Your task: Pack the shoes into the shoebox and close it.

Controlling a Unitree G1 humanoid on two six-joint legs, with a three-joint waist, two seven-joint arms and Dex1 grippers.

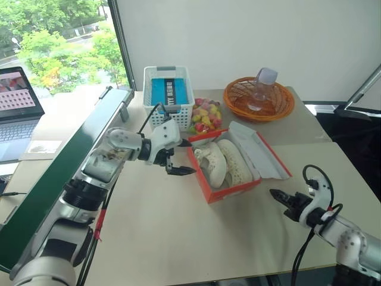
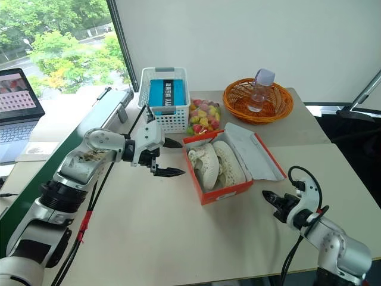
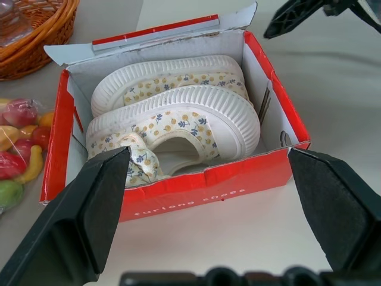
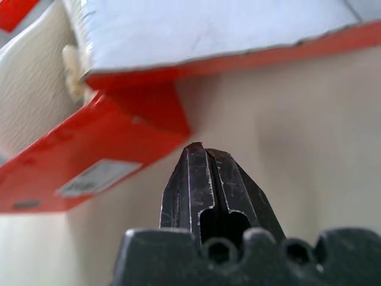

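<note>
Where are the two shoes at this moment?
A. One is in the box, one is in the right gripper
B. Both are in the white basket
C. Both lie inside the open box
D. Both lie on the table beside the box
C: both shoes lie side by side inside the shoebox, whose lid is open.

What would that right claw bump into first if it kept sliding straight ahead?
Probably the shoebox: the shut right gripper points at its red corner, just below the open lid.

Cream floral shoes (image 3: pixel 178 113) on their sides inside open red-orange shoebox (image 3: pixel 196 190); lid (image 1: pixel 262 152) folded back
</note>
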